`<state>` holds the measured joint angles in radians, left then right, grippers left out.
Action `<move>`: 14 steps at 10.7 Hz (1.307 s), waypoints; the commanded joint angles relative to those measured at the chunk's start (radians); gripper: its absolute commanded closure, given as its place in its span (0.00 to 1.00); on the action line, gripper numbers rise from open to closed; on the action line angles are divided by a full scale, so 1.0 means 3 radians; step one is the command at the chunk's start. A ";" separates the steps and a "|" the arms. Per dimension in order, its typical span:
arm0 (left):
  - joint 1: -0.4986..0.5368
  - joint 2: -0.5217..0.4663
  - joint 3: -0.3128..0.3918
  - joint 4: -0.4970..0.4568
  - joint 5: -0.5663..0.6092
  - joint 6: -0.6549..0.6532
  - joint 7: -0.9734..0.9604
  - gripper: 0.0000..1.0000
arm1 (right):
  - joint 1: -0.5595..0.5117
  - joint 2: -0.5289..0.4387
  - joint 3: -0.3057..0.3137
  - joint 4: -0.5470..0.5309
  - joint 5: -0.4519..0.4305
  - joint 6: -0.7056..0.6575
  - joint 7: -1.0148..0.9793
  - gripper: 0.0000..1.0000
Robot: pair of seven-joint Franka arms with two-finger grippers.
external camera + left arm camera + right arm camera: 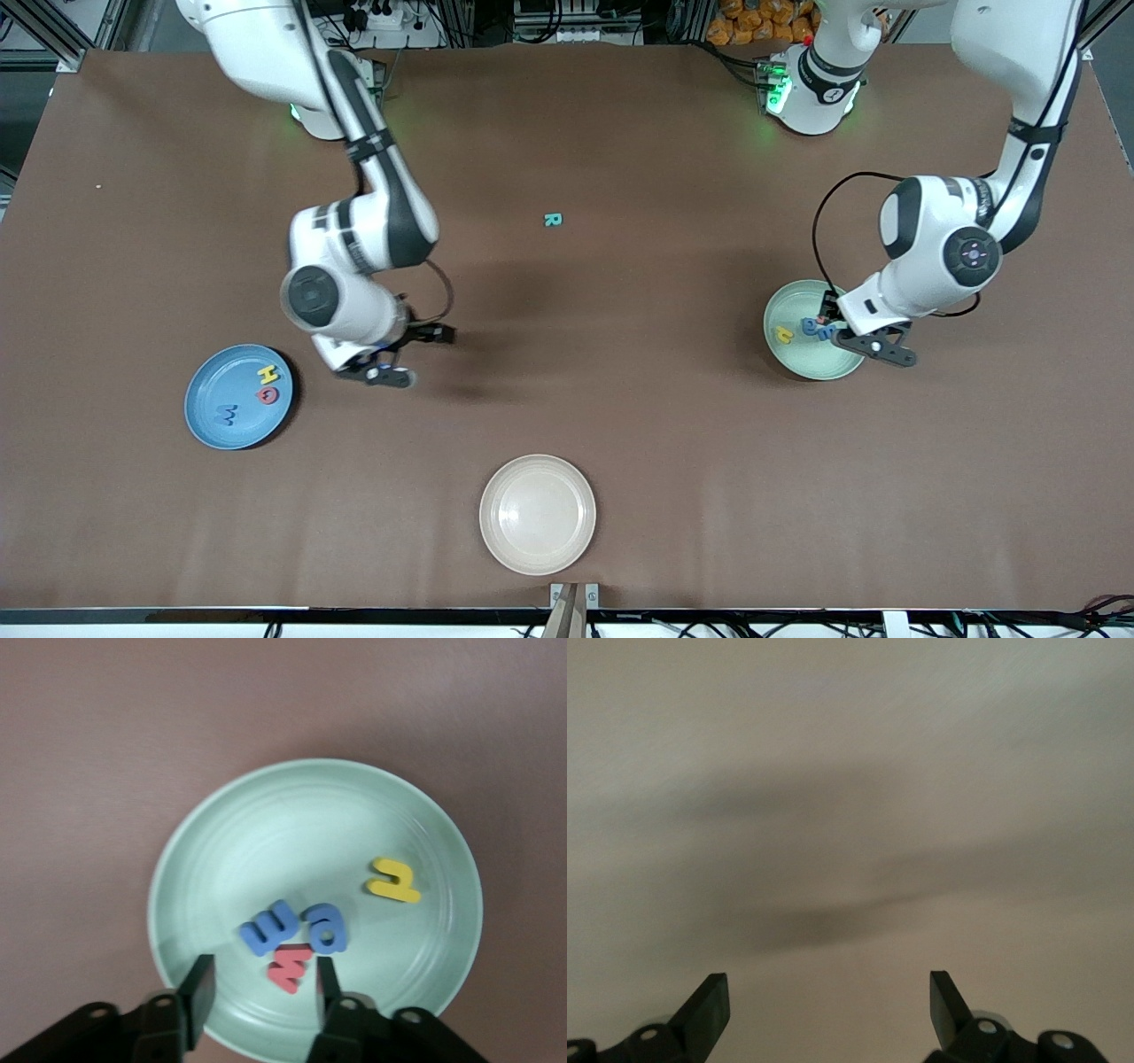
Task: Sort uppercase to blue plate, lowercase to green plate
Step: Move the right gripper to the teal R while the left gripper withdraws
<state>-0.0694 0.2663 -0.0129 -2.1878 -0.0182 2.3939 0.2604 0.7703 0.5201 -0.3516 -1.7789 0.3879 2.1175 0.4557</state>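
Left hand (pixel 259 992) over green plate (pixel 221 842), fingers parted, holding nothing; red w (pixel 290 966) lies in the plate with the other lowercase. Right hand (pixel 830 1010) wide open, empty, over bare tabletop (pixel 620 399). Remaining: teal R (pixel 553 220) alone mid-tabletop, needs picking up for blue plate (pixel 205 416).

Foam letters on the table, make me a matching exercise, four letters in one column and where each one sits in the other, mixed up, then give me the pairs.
Column one:
1. teal-green R
2. blue W
3. yellow h
4. pinkish-red w

Column two:
A. on the green plate, apart from the other letters
B. on the bare table, on no plate
C. on the blue plate
D. on the green plate, against the two blue letters

Pairs: 1-B, 2-C, 3-A, 4-D
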 commanded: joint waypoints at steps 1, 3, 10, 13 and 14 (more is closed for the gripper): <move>0.0119 -0.0289 -0.0024 -0.0091 -0.0057 -0.0003 -0.0035 0.00 | 0.0269 -0.0097 0.0027 -0.0150 -0.0005 0.0080 0.0748 0.00; 0.0154 -0.0406 -0.0013 -0.0096 -0.0057 -0.0034 -0.0116 0.00 | 0.0504 -0.0118 0.0042 -0.0216 -0.0010 0.0075 0.1281 0.00; 0.0170 -0.0626 -0.0034 0.0297 -0.0057 -0.0529 -0.0290 0.00 | 0.0883 -0.0444 0.0170 -0.0803 -0.0010 0.0432 0.3112 0.00; 0.0170 -0.0708 -0.0023 0.0542 -0.0052 -0.0683 -0.0290 0.00 | 0.1169 -0.0507 0.0170 -0.1049 -0.0015 0.0778 0.4025 0.00; 0.0170 -0.0780 -0.0029 0.0614 -0.0052 -0.0825 -0.0290 0.00 | 0.1251 -0.0491 0.0170 -0.1106 -0.0015 0.0912 0.4236 0.00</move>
<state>-0.0255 0.0688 -0.0138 -2.0328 -0.0191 2.2076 0.1836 1.1036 0.4093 -0.2985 -2.0406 0.3879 2.3240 1.6142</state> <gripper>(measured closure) 0.000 0.000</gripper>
